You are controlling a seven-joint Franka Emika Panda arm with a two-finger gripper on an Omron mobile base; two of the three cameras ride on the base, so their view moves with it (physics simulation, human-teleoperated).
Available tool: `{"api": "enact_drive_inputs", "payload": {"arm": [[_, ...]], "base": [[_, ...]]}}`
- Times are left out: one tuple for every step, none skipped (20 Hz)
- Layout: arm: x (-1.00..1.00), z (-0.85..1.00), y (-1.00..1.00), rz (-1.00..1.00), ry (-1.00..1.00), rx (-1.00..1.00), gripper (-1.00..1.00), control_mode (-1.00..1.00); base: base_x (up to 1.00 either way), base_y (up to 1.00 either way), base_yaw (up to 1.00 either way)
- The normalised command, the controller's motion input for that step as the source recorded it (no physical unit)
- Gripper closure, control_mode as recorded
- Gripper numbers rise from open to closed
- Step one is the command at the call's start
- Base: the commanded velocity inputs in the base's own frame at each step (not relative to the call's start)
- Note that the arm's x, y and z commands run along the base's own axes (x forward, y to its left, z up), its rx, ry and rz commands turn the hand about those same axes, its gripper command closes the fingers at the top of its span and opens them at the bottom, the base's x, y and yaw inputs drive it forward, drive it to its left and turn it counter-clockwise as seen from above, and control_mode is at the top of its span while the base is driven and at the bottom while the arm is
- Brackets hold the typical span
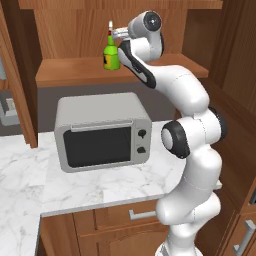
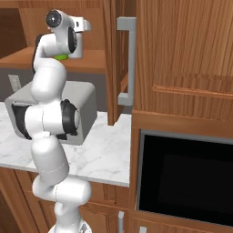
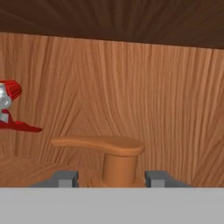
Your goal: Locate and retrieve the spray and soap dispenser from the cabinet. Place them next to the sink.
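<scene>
Jaws first: in the hand view the two small dark fingertips of the gripper (image 3: pixel 112 179) stand apart, one on each side of the stem of an orange pump top (image 3: pixel 107 148), just beside it; whether they touch or pinch it cannot be told. The pump's flat spout runs off to the left above the tips. That would be the soap dispenser, though its body stays hidden. At the left edge of that view peeks the red and white nozzle of the small bright green spray bottle (image 1: pixel 111 56), standing upright on the wooden shelf of the brown wall cabinet (image 1: pixel 75 70), right next to the white hand. Below the shelf, a grey microwave (image 1: pixel 102 131) sits on the white marble counter (image 1: pixel 30 175)
</scene>
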Motion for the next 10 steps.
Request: {"api": "enact_drive_inputs", "payload": {"arm": [[-0.24, 0.00, 0.00, -0.03, -0.07, 0.00, 1.00, -1.00], [-0.32, 0.07, 0.00, -0.04, -0.11, 0.00, 1.00, -1.00], [-0.37, 0.09, 0.00, -0.10, -0.11, 0.00, 1.00, -1.00], [-0.33, 0.11, 0.00, -0.11, -0.08, 0.00, 1.00, -1.00], [-0.36, 0.24, 0.00, -0.11, -0.11, 0.00, 1.00, -1.00], [-0.39, 0.25, 0.00, -0.11, -0.11, 0.00, 1.00, -1.00], [-0.43, 0.18, 0.05, -0.11, -0.10, 0.00, 1.00, -1.00], [-0.45, 0.05, 0.15, -0.11, -0.08, 0.00, 1.00, -1.00], [-0.49, 0.00, 0.20, -0.11, -0.07, 0.00, 1.00, -1.00], [-0.54, 0.00, 0.21, -0.11, -0.09, 0.00, 1.00, -1.00]], "base": [[0.00, 0.00, 0.00], [0.00, 0.00, 0.00], [0.00, 0.00, 0.00], [0.00, 0.00, 0.00], [0.00, 0.00, 0.00], [0.00, 0.00, 0.00], [0.00, 0.00, 0.00], [0.00, 0.00, 0.00], [0.00, 0.00, 0.00], [0.00, 0.00, 0.00]]}}
